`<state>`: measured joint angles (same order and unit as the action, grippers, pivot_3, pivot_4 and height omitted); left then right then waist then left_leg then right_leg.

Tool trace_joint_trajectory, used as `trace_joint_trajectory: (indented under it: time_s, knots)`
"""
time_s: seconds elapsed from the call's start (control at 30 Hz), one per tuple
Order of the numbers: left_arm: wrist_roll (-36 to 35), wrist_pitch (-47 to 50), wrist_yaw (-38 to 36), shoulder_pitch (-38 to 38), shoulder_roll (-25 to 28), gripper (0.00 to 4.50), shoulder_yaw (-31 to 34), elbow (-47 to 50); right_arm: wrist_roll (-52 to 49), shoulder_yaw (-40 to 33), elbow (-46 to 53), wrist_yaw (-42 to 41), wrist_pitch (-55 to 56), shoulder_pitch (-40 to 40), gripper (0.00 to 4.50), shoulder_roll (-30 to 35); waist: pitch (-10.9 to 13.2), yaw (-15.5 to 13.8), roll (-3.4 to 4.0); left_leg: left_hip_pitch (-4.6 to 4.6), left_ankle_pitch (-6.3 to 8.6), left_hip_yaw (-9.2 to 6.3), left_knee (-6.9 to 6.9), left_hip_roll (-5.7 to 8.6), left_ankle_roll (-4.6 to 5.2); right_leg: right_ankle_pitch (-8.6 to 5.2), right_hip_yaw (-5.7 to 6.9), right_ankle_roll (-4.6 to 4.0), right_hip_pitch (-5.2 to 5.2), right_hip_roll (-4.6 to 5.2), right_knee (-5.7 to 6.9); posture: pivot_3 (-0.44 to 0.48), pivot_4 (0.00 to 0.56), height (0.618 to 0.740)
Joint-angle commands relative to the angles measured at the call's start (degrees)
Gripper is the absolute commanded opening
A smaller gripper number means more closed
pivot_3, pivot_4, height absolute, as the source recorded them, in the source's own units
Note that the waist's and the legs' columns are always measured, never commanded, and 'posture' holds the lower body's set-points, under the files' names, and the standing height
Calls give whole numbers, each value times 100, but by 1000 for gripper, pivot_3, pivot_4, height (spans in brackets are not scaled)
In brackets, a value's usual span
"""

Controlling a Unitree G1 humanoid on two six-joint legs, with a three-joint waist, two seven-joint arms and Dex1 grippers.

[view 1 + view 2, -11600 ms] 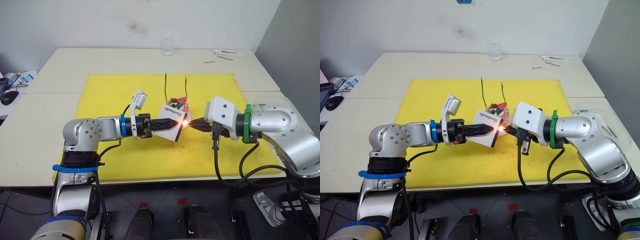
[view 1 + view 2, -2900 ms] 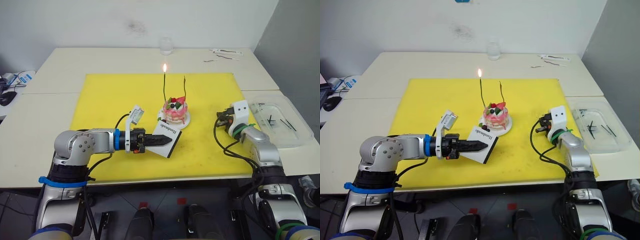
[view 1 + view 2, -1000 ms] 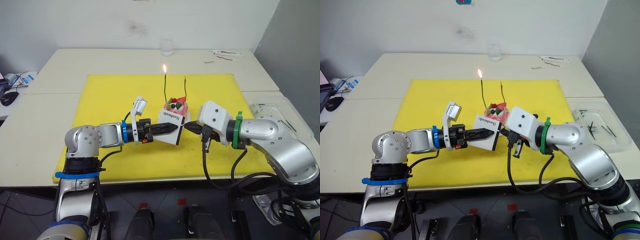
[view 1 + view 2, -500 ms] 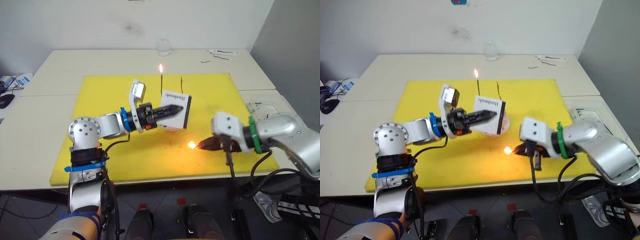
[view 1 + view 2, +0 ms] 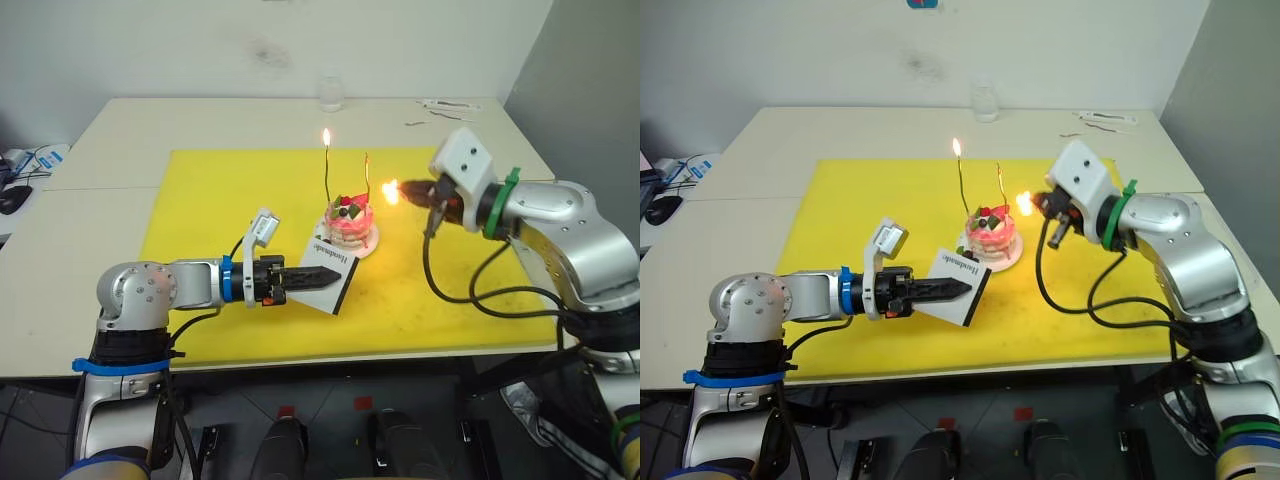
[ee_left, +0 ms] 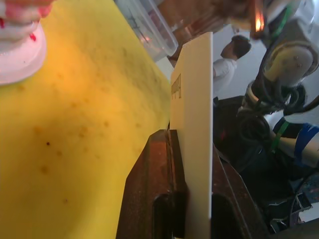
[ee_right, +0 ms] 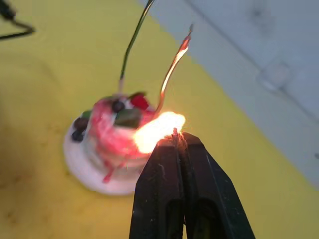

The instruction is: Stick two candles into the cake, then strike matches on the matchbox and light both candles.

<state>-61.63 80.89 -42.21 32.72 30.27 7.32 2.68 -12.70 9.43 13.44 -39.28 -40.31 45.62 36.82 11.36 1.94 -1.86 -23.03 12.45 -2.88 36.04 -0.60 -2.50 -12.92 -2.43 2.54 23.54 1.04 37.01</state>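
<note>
The cake (image 5: 350,224) stands mid-mat (image 5: 210,200), carrying both candles. The greenish candle (image 5: 328,170) is lit; the tan candle (image 5: 367,178) is unlit. The right gripper (image 7: 175,137), at the cake's 3 o'clock, pinches a burning match (image 7: 174,131). The left gripper (image 5: 335,275), at 7 o'clock, clamps the matchbox (image 5: 327,275).

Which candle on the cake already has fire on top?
The greenish candle on the robot's left side of the cake has a small flame at its tip. The tan candle beside it is unlit; the burning match is near it.
</note>
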Motion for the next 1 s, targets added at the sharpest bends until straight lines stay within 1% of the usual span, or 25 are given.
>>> trace_joint_trajectory:
  time_s: [0.03,0.17,0.3,0.67,1.0]
  knots:
    - [46,-210,-189,23,59,476,-72,210,244,-168,-263,315,419,350,26,-237,0,-18,0,-3,0,-2,-2,0,0,0,1,0,2,0,-2,0,150,740]
    - [123,-295,-260,44,53,476,-125,179,391,-113,-554,347,644,559,26,-458,0,-20,0,-15,0,-3,-2,1,0,0,2,0,11,1,-4,0,150,740]
    - [188,-370,-338,28,98,476,-140,150,441,-105,-621,281,729,609,26,-522,0,-15,0,-14,0,-3,-2,0,0,0,3,-1,12,1,-2,0,150,740]
    - [305,-527,-466,7,131,476,-210,105,391,-21,-183,-47,423,500,26,-532,0,-10,0,-13,0,-3,-1,-1,0,0,4,0,12,0,1,0,150,740]
    - [421,-612,-592,36,151,476,-275,44,435,-39,-90,-115,344,463,26,-497,0,-10,0,-13,0,-3,-1,-1,0,0,3,0,12,0,0,0,150,740]
